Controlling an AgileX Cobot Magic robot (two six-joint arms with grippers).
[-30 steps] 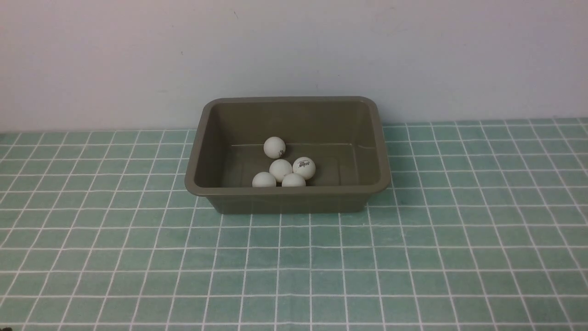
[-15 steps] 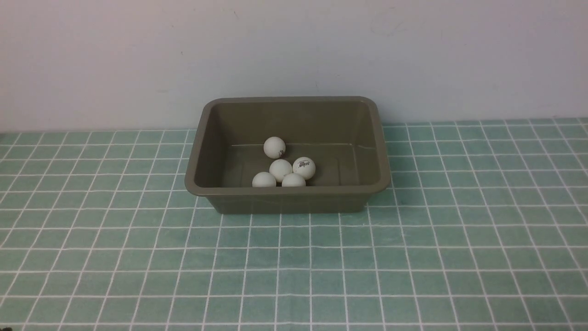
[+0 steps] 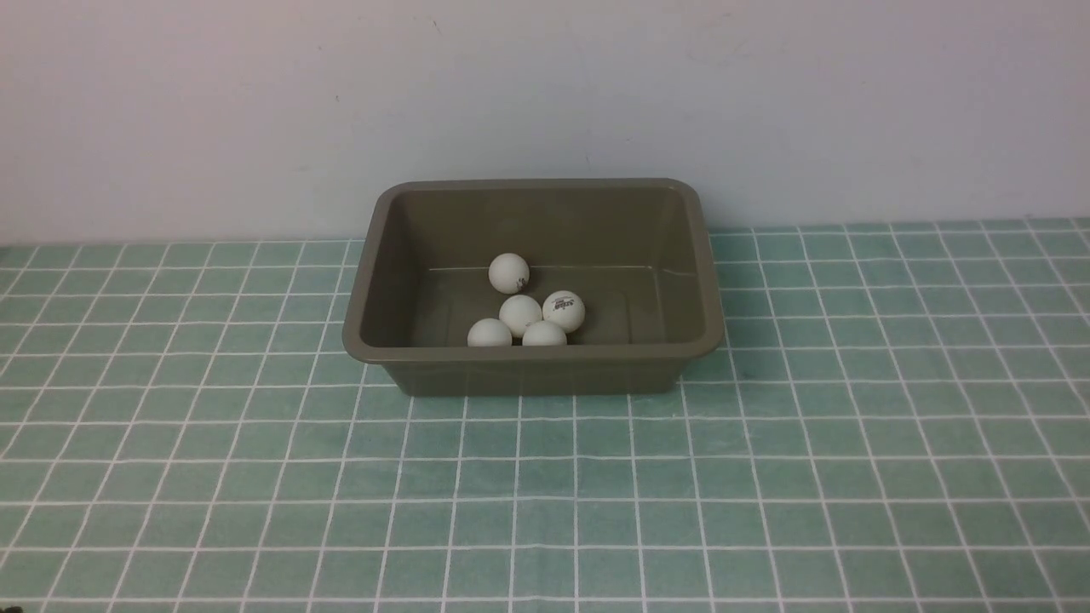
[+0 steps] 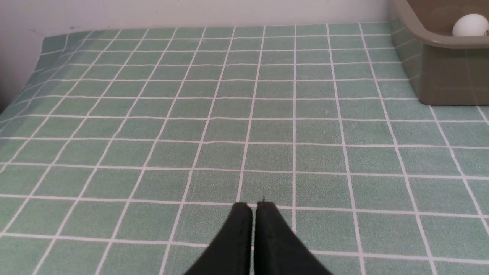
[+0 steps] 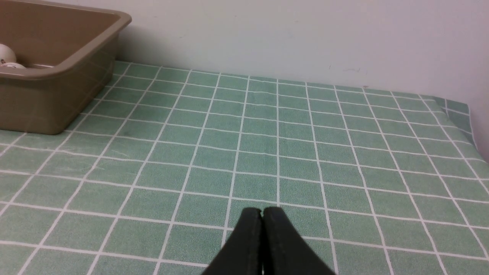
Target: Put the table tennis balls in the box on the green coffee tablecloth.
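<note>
The olive-brown box point(image 3: 533, 358) stands on the green coffee tablecloth point(image 3: 545, 494) near the back wall. Several white table tennis balls point(image 3: 520, 313) lie inside it, clustered left of its middle. Neither arm shows in the front view. In the left wrist view my left gripper point(image 4: 254, 206) is shut and empty above bare cloth, with the box point(image 4: 439, 76) off to one side and one ball point(image 4: 472, 25) peeking over its rim. In the right wrist view my right gripper point(image 5: 262, 211) is also shut and empty, the box point(image 5: 49, 95) far to its side.
A plain pale wall point(image 3: 545, 102) rises right behind the box. The cloth's side edges show in both wrist views: edge point(image 4: 23, 95) and edge point(image 5: 468, 122).
</note>
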